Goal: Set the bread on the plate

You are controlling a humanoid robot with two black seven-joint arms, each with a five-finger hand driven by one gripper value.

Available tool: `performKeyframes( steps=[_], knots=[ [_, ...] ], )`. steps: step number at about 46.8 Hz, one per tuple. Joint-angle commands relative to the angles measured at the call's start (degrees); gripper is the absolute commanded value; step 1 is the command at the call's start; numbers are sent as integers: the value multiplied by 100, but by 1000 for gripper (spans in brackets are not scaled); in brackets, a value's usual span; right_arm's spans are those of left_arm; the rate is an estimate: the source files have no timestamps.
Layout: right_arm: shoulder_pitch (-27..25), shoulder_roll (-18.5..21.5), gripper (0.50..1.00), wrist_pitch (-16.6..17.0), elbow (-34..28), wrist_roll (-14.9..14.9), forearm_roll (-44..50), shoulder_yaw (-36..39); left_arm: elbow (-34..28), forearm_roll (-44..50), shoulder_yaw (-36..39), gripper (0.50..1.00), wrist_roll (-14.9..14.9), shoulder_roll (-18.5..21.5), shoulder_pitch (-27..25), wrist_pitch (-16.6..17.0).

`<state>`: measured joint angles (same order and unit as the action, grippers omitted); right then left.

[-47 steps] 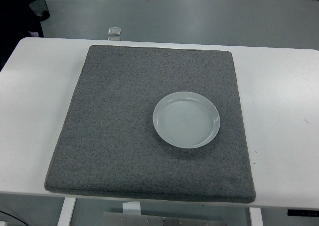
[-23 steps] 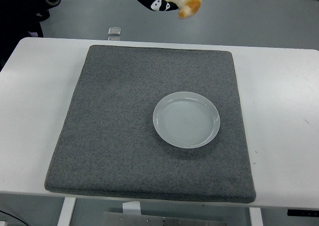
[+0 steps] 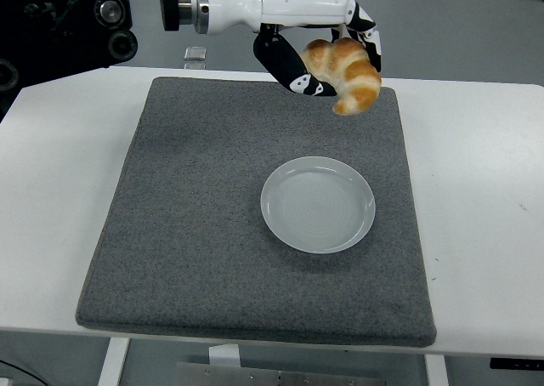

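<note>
A golden croissant-shaped piece of bread (image 3: 347,78) hangs in the air over the far part of the grey mat (image 3: 204,216). My left hand (image 3: 333,63), white forearm and black fingers, reaches in from the upper left and is shut on the bread, thumb below and fingers over its top. The pale round plate (image 3: 317,204) lies bare on the mat, right of centre. The bread is beyond the plate's far rim and well above it. No right arm shows.
The mat covers most of the white table (image 3: 484,190). A small clear block (image 3: 196,53) sits at the table's far edge. Dark equipment (image 3: 59,20) stands beyond the far left corner.
The left hand has come down and to the right with the bread, from the picture's top edge to above the mat's far part. The plate has not moved.
</note>
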<state>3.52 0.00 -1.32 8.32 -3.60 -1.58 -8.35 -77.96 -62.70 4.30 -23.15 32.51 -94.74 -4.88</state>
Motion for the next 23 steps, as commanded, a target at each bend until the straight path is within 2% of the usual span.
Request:
performKeyframes(
  steps=[1,23],
  knots=[
    [0,0,932,0,-6,-1,0,0,18,-295,1,500,3,-87,131,-4],
    [0,0,930,0,2,-1,0,0,695,-1692,-78,500,65,-869,1264,84]
  ],
)
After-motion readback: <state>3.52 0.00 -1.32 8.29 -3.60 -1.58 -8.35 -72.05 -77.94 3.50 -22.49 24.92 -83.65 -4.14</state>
